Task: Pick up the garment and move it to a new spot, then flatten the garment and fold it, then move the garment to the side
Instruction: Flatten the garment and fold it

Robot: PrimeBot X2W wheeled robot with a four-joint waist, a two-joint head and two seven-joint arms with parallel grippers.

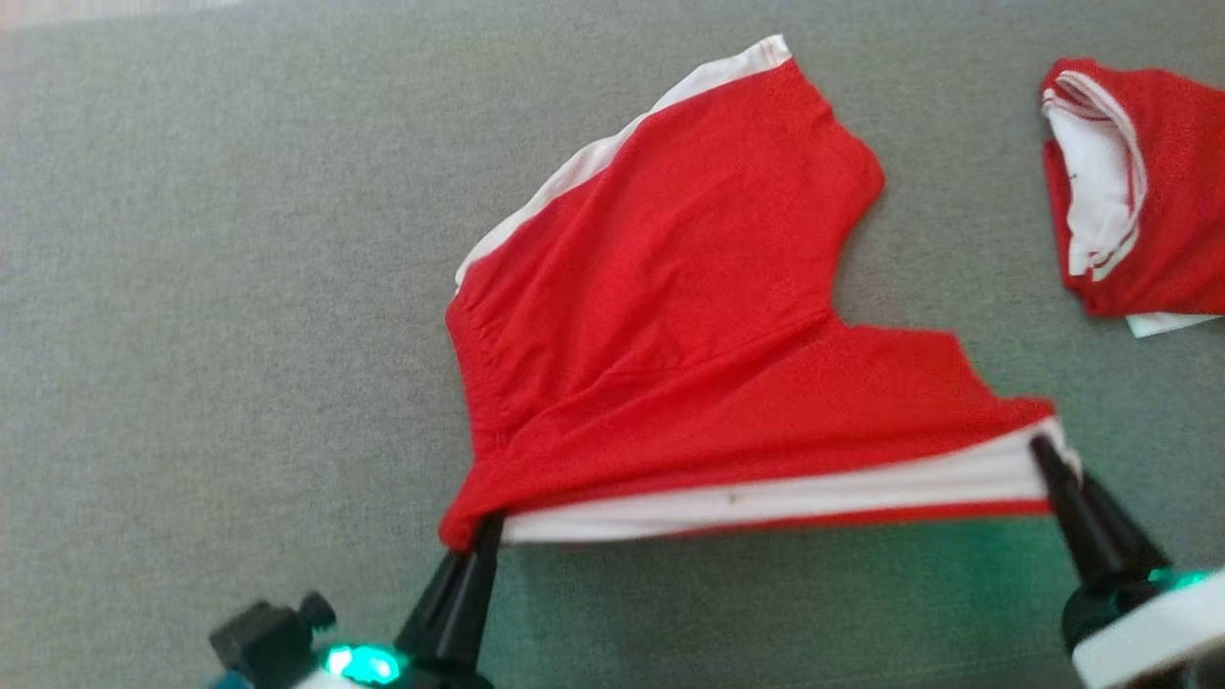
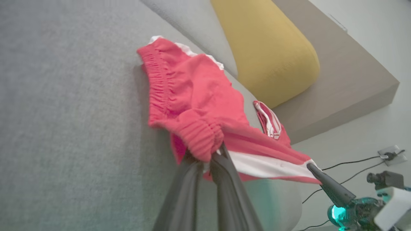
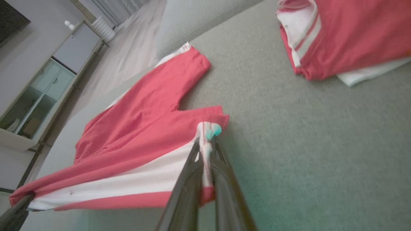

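1. The red shorts (image 1: pixel 670 316) sit in the middle of the grey fabric surface (image 1: pixel 191 287), red cloth with a white stripe down the side.
2. Near left corner: the left gripper (image 1: pixel 488 528) has its fingers pressed together on the gathered elastic waistband, and in the left wrist view the cloth bunches over the fingertips.
3. Near right corner: the right gripper (image 1: pixel 1041 455) has its fingers clamped on the leg hem where the white stripe ends — in the right wrist view a bit of cloth pokes out between the tips.
4. Between the two grips the near edge is pulled taut and raised off the surface, with the white stripe running straight from one gripper to the other.
5. The far part of the shorts lies on the surface, the other leg angled away to the upper right with a white strip along its far edge.
6. Well apart on the right, a second garment (image 1: pixel 1139 191), red and white, lies folded on the same surface.
7. In the left wrist view a yellow cushion (image 2: pixel 269 48) lies beyond the shorts, past the far edge of the surface.
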